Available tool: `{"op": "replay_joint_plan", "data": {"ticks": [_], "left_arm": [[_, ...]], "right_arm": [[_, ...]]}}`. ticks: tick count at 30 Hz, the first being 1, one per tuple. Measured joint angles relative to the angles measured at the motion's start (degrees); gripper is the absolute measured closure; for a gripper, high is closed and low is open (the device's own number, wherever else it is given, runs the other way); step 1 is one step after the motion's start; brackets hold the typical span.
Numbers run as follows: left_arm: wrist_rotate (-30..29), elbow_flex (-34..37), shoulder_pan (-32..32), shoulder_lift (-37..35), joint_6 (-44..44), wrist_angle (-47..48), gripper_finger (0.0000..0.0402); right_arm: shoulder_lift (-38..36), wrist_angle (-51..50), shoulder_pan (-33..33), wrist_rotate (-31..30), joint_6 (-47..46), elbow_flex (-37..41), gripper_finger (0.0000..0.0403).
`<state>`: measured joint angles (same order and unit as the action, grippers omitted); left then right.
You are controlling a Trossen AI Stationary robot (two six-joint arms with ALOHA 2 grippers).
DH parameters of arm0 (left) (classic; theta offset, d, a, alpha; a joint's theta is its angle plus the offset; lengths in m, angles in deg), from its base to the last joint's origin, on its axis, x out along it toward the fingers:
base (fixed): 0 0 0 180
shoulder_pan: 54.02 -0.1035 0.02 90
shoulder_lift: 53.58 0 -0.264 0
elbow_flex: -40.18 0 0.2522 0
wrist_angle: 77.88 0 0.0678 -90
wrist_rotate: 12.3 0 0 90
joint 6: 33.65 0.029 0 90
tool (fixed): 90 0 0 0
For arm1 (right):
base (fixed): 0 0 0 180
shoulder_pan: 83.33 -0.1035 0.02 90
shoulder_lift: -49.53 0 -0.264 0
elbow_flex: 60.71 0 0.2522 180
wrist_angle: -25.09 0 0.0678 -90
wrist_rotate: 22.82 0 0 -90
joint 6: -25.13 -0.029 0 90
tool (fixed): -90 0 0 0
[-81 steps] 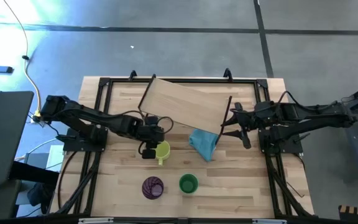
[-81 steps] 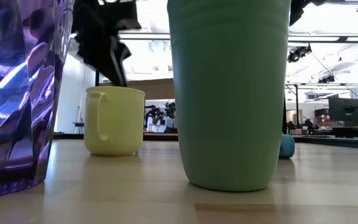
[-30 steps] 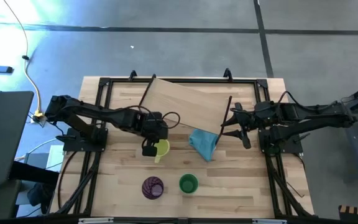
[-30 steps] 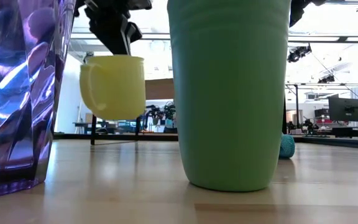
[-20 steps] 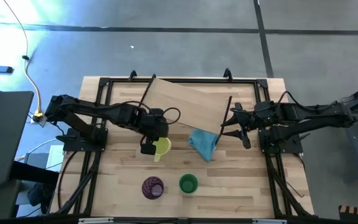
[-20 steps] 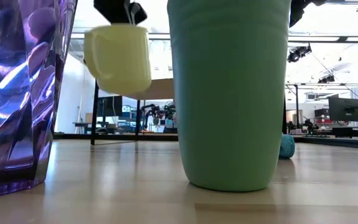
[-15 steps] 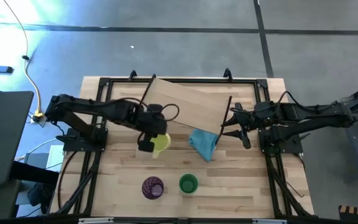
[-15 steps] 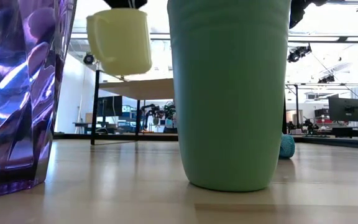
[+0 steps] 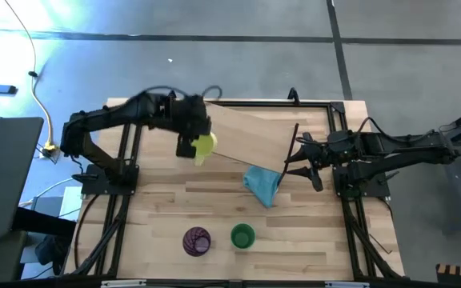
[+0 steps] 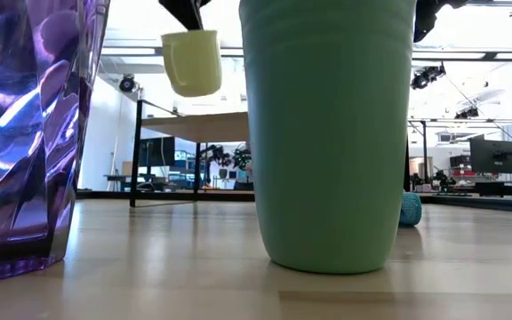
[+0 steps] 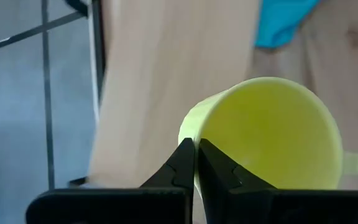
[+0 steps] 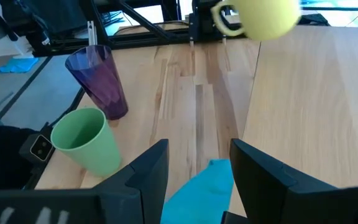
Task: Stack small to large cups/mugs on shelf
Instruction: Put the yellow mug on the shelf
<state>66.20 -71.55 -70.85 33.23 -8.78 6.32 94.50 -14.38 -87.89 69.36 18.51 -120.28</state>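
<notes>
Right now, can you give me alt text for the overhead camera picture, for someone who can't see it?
Seen from above, the left pincer holds a yellow mug over the near-left edge of the wooden shelf. The right pincer waits open beside a blue cloth, while a purple tumbler and green cup stand on the table.

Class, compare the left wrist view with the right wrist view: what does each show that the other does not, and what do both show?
Only the left wrist view shows the left end effector pinched shut on the rim of the small yellow mug, and the grey floor beyond the board.

Only the right wrist view shows the medium green cup and the taller purple ribbed tumbler standing on the slatted wooden table top, and the right end effector open.

Both show the yellow mug held above the light wooden shelf board, and the blue cloth.
</notes>
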Motion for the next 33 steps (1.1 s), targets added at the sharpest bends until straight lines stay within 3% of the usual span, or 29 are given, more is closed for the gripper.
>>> {"op": "replay_joint_plan", "data": {"ticks": [7,14,21,33], "left_arm": [[7.04,-0.01,-10.26,0.04,8.97,-0.2,0.0401],[12.02,-0.01,-15.52,0.06,17.62,-1.25,0.0401],[14.05,-0.01,-18.11,2.8,25.01,-3.53,0.0401],[13.61,-0.1,-18.8,6.8,24.89,-5.32,0.0401]], "right_arm": [[0.02,3.1,-0.02,0.0,0.12,0.0,0.024],[0.08,8.29,0.0,-1.03,3.61,0.01,0.024],[1.82,12.75,0.02,-2.6,4.76,0.02,0.024],[8.94,12.68,0.05,-2.6,5.41,0.04,0.024]]}}
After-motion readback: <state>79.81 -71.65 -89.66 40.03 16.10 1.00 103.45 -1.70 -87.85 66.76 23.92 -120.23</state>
